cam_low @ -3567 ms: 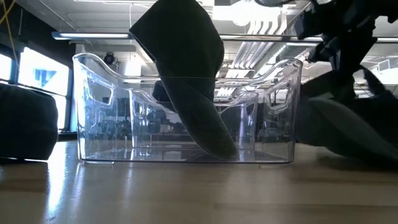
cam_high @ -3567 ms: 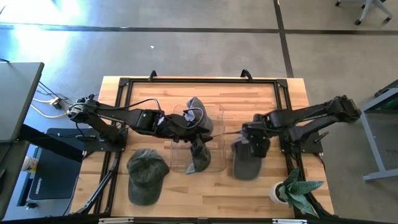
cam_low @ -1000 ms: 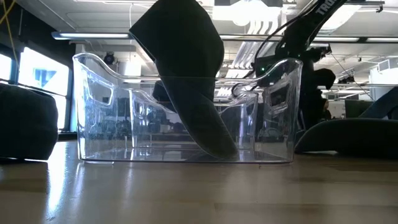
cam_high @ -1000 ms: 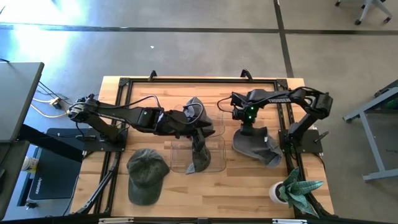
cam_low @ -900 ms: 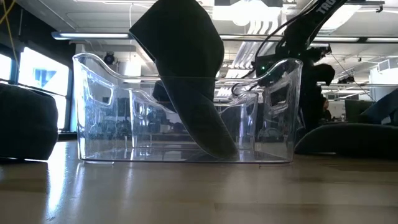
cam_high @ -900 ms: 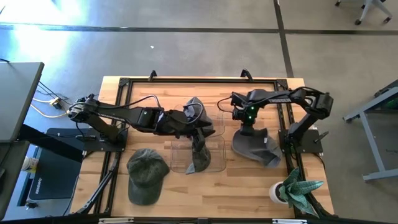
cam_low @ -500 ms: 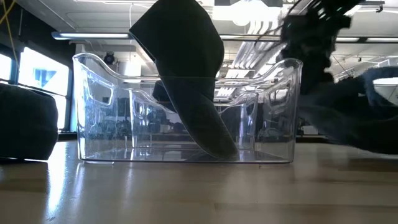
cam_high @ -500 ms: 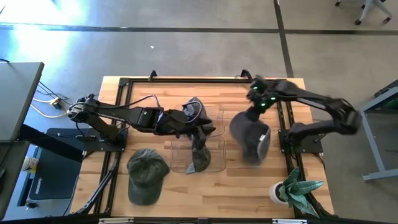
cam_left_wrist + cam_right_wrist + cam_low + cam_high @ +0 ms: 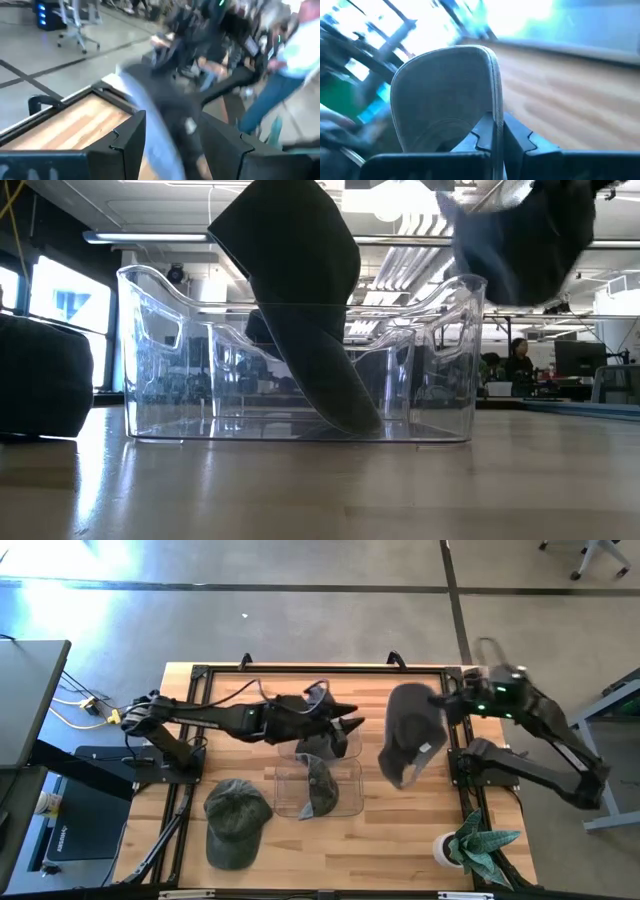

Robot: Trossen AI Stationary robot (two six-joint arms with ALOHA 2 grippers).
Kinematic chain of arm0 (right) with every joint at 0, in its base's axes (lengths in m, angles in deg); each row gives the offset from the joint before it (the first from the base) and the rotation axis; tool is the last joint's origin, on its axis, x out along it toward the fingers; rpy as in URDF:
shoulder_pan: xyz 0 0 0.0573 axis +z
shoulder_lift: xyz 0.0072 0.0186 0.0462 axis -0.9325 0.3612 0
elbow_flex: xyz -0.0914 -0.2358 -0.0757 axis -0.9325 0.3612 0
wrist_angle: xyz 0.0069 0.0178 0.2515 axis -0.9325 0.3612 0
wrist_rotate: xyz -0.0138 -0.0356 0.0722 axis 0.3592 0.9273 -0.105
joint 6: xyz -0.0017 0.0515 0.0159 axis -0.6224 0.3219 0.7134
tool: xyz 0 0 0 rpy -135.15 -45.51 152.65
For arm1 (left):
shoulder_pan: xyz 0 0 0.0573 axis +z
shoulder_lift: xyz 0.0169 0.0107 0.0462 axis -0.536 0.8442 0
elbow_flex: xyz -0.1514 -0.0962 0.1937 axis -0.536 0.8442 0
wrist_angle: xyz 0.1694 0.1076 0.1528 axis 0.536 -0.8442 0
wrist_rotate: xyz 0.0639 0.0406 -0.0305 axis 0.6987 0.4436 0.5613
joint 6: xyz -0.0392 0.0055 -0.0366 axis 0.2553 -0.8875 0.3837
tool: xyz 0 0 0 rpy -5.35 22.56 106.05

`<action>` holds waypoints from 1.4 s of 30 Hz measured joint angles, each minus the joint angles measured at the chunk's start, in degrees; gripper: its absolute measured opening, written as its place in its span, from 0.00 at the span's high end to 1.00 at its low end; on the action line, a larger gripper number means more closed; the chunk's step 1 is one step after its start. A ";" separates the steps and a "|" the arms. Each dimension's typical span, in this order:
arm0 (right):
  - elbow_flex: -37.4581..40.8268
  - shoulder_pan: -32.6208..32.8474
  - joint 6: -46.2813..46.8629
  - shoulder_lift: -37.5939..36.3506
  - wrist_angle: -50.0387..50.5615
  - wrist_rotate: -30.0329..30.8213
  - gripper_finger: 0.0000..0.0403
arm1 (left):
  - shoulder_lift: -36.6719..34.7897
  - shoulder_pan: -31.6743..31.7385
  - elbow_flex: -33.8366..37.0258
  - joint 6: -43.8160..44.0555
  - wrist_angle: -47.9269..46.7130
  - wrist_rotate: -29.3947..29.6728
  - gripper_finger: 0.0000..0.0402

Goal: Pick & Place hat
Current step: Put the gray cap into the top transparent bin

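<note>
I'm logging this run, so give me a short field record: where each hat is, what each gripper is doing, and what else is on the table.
grey hat: in the air, clear of the table, clamped by its brim in the right gripper
dark hat: leaning in the clear bin
green hat: on the table, left of the bin
left gripper: open, above the bin's far end
potted plant: near right corner

Around the wooden surface [image 9: 250, 860]

A potted plant [image 9: 478, 843] with striped green leaves stands at the near right corner of the surface. A grey desk [image 9: 25, 690] sits off to the left, loose cables [image 9: 80, 702] beside it. People [image 9: 518, 360] sit at screens in the room behind.
</note>
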 joint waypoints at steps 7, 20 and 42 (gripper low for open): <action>-0.02 0.05 0.34 -6.81 -12.81 0.38 0.98 | 2.09 5.60 -0.07 -1.68 12.85 -10.85 0.54; 0.02 1.81 -9.93 -4.63 -27.35 8.51 0.98 | 9.88 5.67 -14.81 -15.12 7.09 -4.80 0.29; 0.02 11.17 -22.17 4.38 -31.99 14.36 0.98 | 19.79 5.25 -31.32 -24.21 -0.03 11.59 0.38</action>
